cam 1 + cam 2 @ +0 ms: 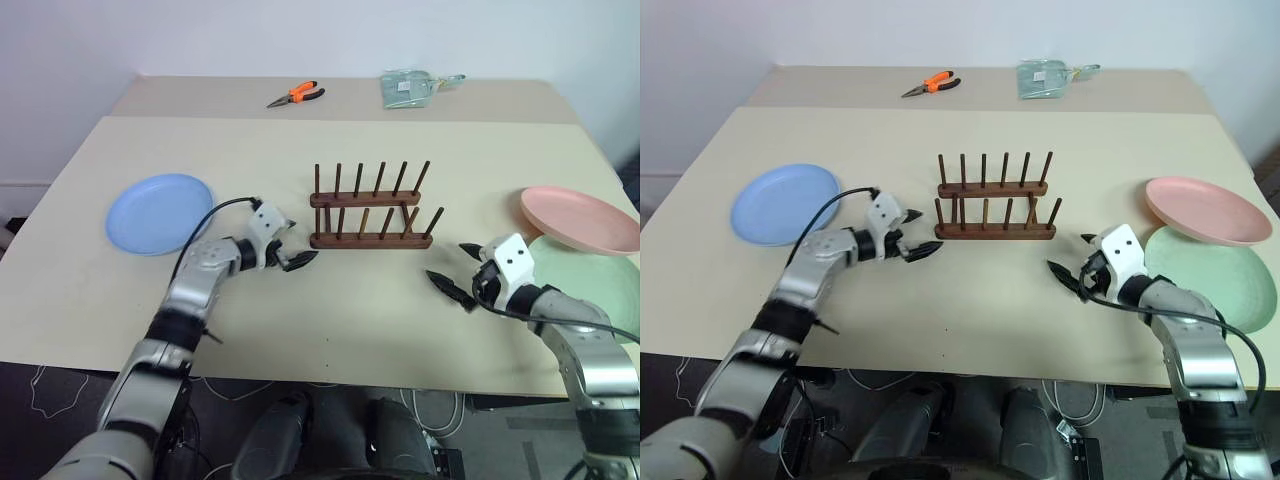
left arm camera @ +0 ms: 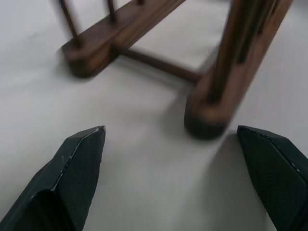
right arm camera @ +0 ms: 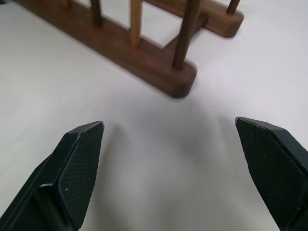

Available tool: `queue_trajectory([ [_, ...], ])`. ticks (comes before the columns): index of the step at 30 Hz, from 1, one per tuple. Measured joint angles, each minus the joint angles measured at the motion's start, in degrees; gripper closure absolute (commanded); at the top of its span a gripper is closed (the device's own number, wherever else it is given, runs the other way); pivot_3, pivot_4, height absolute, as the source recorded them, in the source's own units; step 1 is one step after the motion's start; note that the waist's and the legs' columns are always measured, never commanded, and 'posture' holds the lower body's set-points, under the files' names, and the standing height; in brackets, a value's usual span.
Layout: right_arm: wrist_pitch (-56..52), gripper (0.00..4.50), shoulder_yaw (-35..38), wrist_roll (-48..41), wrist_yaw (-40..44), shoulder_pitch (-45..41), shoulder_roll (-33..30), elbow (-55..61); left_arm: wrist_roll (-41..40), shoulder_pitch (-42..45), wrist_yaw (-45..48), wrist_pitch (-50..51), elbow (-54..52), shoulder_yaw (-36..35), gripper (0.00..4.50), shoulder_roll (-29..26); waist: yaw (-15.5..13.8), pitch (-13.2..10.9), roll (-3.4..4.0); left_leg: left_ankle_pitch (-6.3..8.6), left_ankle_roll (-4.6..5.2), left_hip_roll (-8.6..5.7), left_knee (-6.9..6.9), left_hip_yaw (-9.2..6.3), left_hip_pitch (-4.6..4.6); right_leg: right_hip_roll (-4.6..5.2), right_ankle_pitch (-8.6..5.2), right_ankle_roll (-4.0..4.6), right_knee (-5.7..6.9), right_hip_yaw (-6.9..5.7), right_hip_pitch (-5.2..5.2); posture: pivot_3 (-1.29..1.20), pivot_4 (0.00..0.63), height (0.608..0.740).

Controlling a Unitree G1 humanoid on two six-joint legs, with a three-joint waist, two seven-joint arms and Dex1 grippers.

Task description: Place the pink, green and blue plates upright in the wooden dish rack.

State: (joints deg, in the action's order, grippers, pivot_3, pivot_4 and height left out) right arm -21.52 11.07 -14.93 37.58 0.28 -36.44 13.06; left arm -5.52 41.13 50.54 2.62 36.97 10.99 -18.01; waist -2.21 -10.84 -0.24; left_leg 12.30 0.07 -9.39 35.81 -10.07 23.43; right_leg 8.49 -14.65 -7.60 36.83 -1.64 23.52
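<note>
Beige table [image 1: 330,300], wooden dish rack [image 1: 370,215], blue plate [image 1: 158,212], green plate [image 1: 1215,275], orange pliers [image 1: 296,95], perhaps a packet [image 1: 405,88]

Bare bench [image 1: 330,310] lies open in front of the rack [image 1: 371,212]; its pegs block the middle, plates flank both sides.

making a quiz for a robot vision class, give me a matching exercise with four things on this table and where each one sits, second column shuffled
Things:
1. blue plate
2. pink plate
3. wooden dish rack
4. orange-handled pliers

Places:
A. middle of the table, between the two open pincers
B. far edge of the table, beyond the rack
C. robot's right side, resting partly on the green plate
D. robot's left side, flat on the table by itself

Pairs: 1-D, 2-C, 3-A, 4-B
</note>
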Motion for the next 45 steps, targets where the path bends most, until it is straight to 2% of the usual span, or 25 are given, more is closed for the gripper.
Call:
queue_trajectory([
  [4,-0.68,0.0,1.44,0.05,-2.15,2.46,0.32,2.81,0.08,1.87,3.57,-5.43,6.12,0.03,1.87,1.66,0.05,0.04,-0.01,0.04,0.07,0.0,0.11,0.02,-0.02,-0.01,0.01,-0.05,-0.02,0.02,-0.08,0.0,0.15,0.739],
  [8,-0.82,0.0,1.47,0.02,-2.56,3.19,0.37,3.15,0.47,1.24,6.01,-8.1,6.35,0.27,3.73,1.94,0.16,0.05,-0.01,0.06,0.09,0.0,0.2,0.04,-0.05,-0.02,0.03,-0.1,-0.02,0.04,-0.14,0.0,0.15,0.739],
  [13,-1.09,0.0,1.02,0.15,-2.26,1.64,0.23,2.4,0.41,-2.87,9.27,-9.0,0.87,0.31,3.76,-0.27,0.68,0.08,0.01,0.08,0.13,0.02,0.17,0.05,-0.06,-0.02,0.02,-0.11,-0.02,0.08,-0.13,0.0,0.15,0.739],
  [18,-0.45,0.0,0.37,1.81,-1.83,-1.09,-0.77,-1.47,-2.32,-11.84,16.54,-4.24,-14.6,1.48,3.76,-5.05,1.53,0.08,0.02,0.12,0.19,0.02,0.14,0.05,-0.05,-0.01,0.02,-0.1,-0.04,0.09,-0.12,0.0,0.15,0.739],
  [20,0.02,0.0,0.08,2.49,-1.82,-1.31,-0.77,-2.45,-2.98,-14.01,18.72,-2.12,-19.12,2.06,2.68,-6.76,1.51,0.07,0.03,0.12,0.18,0.02,0.15,0.04,-0.05,-0.01,0.02,-0.1,-0.02,0.09,-0.11,0.0,0.15,0.739],
  [21,0.45,0.0,-0.11,2.71,-1.79,-1.4,-0.76,-2.67,-3.29,-14.85,19.73,-1.03,-20.6,2.45,2.3,-7.84,1.5,0.07,0.03,0.12,0.18,0.02,0.15,0.04,-0.06,-0.02,0.02,-0.1,-0.01,0.09,-0.11,0.0,0.15,0.739],
  [25,1.3,0.0,-0.14,3.66,-1.53,-1.2,-1.13,-3.59,-3.45,-16.15,20.46,0.35,-23.54,3.03,0.17,-10.31,1.5,0.07,0.03,0.12,0.18,0.02,0.17,0.04,-0.06,-0.02,0.01,-0.1,-0.01,0.12,-0.12,0.0,0.15,0.739],
  [28,2.15,0.0,-0.13,4.37,-0.53,-0.28,-2.88,-4.11,-2.71,-16.13,18.27,0.28,-23.09,2.81,0.17,-11.87,1.58,0.11,0.08,0.12,0.18,0.02,0.17,0.05,-0.1,-0.02,0.01,-0.1,0.02,0.16,-0.12,0.0,0.15,0.739],
  [30,2.47,0.55,0.1,4.45,0.65,0.57,-3.69,-4.15,-2.74,-17.03,17.19,0.87,-24.31,2.55,0.11,-13.62,1.79,0.2,0.08,0.13,0.17,0.07,0.14,0.06,-0.14,-0.01,0.01,-0.09,0.03,0.2,-0.13,0.0,0.15,0.739],
  [31,2.62,0.86,0.31,4.02,1.6,1.42,-4.35,-3.97,-2.8,-18.14,16.71,1.49,-25.44,1.86,0.74,-14.79,2.0,0.26,0.12,0.13,0.17,0.12,0.11,0.07,-0.19,-0.02,0.01,-0.08,0.04,0.22,-0.14,0.0,0.15,0.739],
  [32,2.61,1.31,0.58,3.51,2.55,2.27,-5.0,-3.5,-3.25,-19.31,16.58,2.54,-26.77,1.29,1.02,-16.0,2.24,0.3,0.18,0.13,0.17,0.15,0.07,0.09,-0.21,-0.04,0.01,-0.08,0.05,0.25,-0.13,0.0,0.15,0.739],
  [38,-0.06,4.46,1.0,-0.33,8.52,7.61,-7.06,3.03,-9.83,-29.58,15.66,15.93,-39.99,-3.48,3.98,-21.29,3.21,0.44,0.38,0.14,0.17,0.27,-0.22,0.36,-0.49,-0.16,-0.24,-0.2,0.14,0.84,-0.1,0.0,0.15,0.739],
  [39,-0.58,4.5,0.57,-0.95,9.25,7.72,-7.11,4.15,-10.72,-30.71,15.42,18.01,-42.08,-3.18,4.46,-21.0,2.99,0.45,0.4,0.14,0.16,0.26,-0.21,0.42,-0.49,-0.16,-0.29,-0.12,0.14,0.91,-0.11,0.0,0.15,0.739],
  [45,-2.33,4.5,-6.69,-0.13,8.08,4.65,-4.91,6.8,-12.07,-32.22,9.22,25.49,-48.69,0.85,4.46,-13.31,1.3,0.47,0.37,0.16,0.19,0.23,-0.17,0.51,-0.35,-0.16,-0.23,-0.06,-0.24,0.98,-0.13,0.0,0.15,0.739],
])
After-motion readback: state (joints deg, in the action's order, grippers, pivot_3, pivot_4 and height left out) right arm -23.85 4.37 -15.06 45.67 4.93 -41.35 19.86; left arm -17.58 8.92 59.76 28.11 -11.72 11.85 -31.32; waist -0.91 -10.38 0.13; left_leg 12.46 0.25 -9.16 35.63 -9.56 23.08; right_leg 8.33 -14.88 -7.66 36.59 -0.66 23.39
